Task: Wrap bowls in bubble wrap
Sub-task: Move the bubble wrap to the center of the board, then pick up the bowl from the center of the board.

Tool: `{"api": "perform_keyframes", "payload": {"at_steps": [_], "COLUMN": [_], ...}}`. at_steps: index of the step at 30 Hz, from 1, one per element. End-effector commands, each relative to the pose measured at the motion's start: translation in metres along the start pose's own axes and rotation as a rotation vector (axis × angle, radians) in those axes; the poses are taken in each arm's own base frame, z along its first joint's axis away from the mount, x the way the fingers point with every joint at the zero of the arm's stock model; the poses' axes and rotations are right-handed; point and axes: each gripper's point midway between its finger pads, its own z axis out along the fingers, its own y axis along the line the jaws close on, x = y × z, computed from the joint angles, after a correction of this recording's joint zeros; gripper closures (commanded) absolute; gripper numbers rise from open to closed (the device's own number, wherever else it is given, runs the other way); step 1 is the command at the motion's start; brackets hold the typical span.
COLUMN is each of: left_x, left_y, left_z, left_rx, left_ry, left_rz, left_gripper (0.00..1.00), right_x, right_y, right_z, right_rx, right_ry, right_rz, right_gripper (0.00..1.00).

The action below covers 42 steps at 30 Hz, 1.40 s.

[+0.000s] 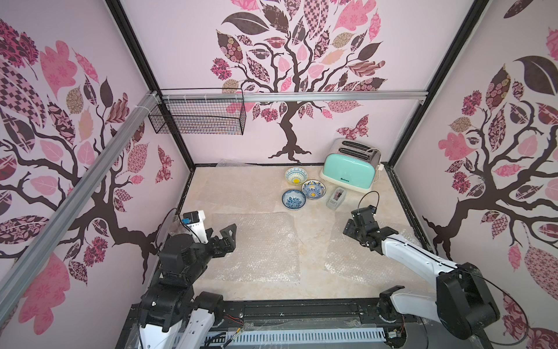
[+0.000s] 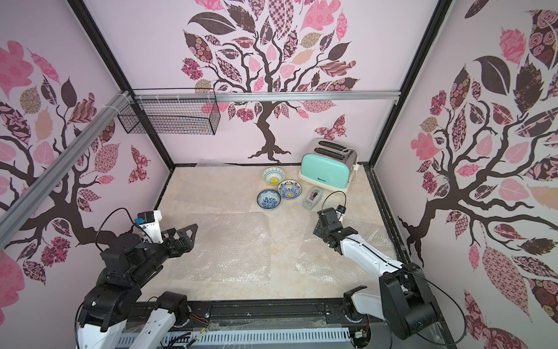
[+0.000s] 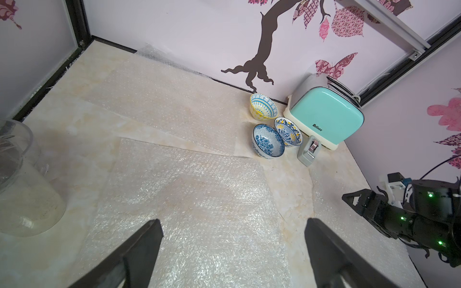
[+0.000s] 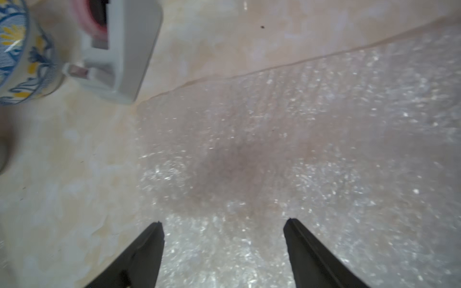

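Toward the tabletop's (image 1: 311,238) far middle, three bowls (image 1: 313,189) sit unwrapped. Left gripper (image 3: 233,220) and right gripper (image 4: 224,220) released, empty. Next: carry one bowl onto bubble wrap (image 1: 256,247).

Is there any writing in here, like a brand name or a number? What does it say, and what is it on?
"Belinee": dark letters on the mint side of the toaster, clear in the left wrist view. In both top views the same mark is too small to read.
No other text: the bowls carry only painted patterns, and the tape dispenser shows no readable label.
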Motion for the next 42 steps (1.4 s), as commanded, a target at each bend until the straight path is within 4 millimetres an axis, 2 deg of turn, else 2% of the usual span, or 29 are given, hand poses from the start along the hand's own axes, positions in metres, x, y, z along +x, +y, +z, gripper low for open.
{"api": "perform_keyframes", "payload": {"at_steps": [1, 4, 7, 10, 13, 19, 22, 25, 27, 29, 32, 34, 38, 42], "left_x": [0.000, -0.001, 0.000, 0.000, 0.000, 0.000, 0.001, 0.001, 0.001, 0.002, 0.002, 0.002, 0.002, 0.002], "left_y": [0.000, 0.000, 0.000, 0.001, 0.001, -0.001, -0.001, -0.001, -0.001, -0.001, -0.001, 0.000, 0.000, 0.001], "left_z": [-0.001, 0.000, 0.000, 0.000, 0.000, 0.000, 0.000, 0.001, 0.001, 0.002, 0.002, 0.003, 0.003, 0.003], "left_rx": [0.001, 0.001, 0.002, 0.001, 0.001, 0.007, 0.009, 0.010, 0.009, 0.009, 0.007, 0.005, 0.004, 0.000], "left_ry": [-0.009, -0.011, -0.010, -0.012, -0.009, -0.009, -0.006, -0.006, -0.006, -0.001, 0.000, 0.001, 0.000, 0.003], "left_rz": [0.010, 0.009, 0.010, 0.009, 0.010, 0.011, 0.013, 0.013, 0.013, 0.014, 0.013, 0.013, 0.013, 0.012], "left_gripper": [0.04, 0.04, 0.04, 0.04, 0.04, 0.04, 0.04, 0.04, 0.04, 0.05, 0.04, 0.04, 0.04, 0.04], "right_x": [-0.005, -0.002, -0.002, -0.006, -0.012, -0.035, -0.056, -0.078, -0.083, -0.079, -0.055, -0.041, -0.026, -0.024], "right_y": [-0.038, -0.048, -0.046, -0.035, -0.015, 0.023, 0.025, 0.032, 0.056, 0.087, 0.139, 0.168, 0.208, 0.229], "right_z": [0.007, 0.017, 0.028, 0.041, 0.051, 0.065, 0.057, 0.033, 0.012, -0.008, -0.027, -0.036, -0.029, -0.016], "right_rx": [0.113, 0.144, 0.149, 0.125, 0.068, -0.042, 0.016, -0.008, -0.124, -0.231, -0.342, -0.406, -0.511, -0.493], "right_ry": [-0.029, -0.012, 0.007, 0.023, 0.053, 0.043, 0.031, -0.041, -0.082, -0.102, -0.018, 0.039, 0.136, 0.181], "right_rz": [0.117, 0.160, 0.173, 0.147, 0.087, -0.060, -0.121, -0.131, -0.152, -0.177, -0.237, -0.217, -0.064, 0.007], "right_gripper": [0.19, 0.19, 0.19, 0.19, 0.15, 0.13, 0.13, 0.14, 0.15, 0.21, 0.24, 0.24, 0.29, 0.33]}}
